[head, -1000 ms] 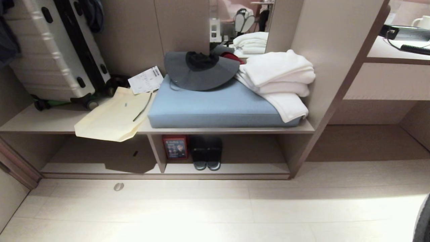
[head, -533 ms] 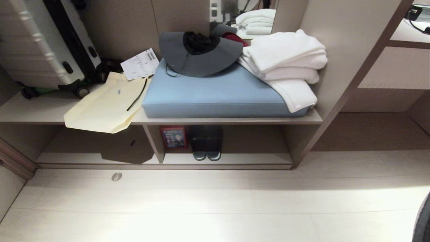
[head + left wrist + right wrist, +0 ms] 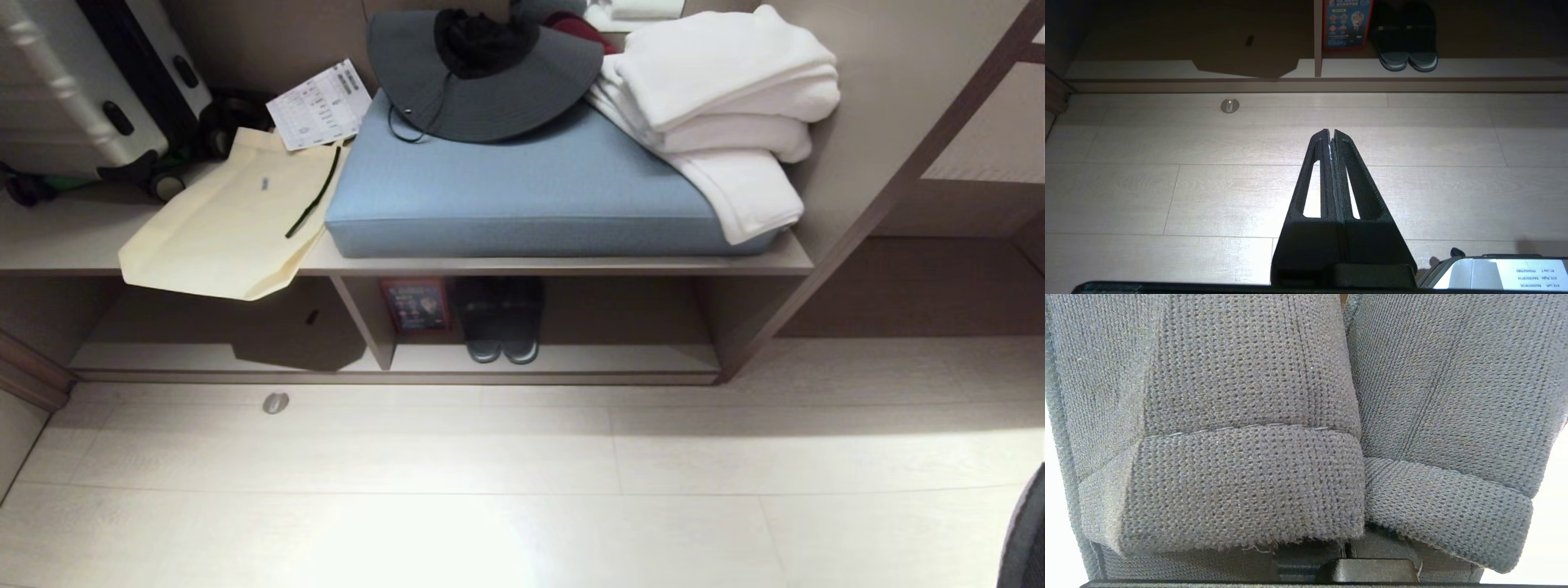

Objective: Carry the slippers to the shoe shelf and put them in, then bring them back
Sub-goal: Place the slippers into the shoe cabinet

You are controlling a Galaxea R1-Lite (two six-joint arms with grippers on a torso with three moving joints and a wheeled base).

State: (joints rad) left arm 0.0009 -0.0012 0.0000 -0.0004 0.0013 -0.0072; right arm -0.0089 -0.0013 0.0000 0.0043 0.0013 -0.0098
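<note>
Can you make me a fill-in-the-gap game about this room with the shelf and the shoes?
1. The grey hat lies on the ____ cushion.
2. The dark shoes stand in the shoe shelf beside a ____ box.
3. The right end effector holds the ____.
4. The left end effector is ____ over the floor.

Missing words: blue; red; slippers; shut

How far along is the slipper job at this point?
Done: the thin blue-grey fabric slippers are picked up, with the right gripper shut on them. In hand: the robot faces the low beige shoe shelf; the left gripper hangs shut over the floor. Apparently left: shelving them, since only a darker closed-toe pair sits inside, then bringing them back.
</note>
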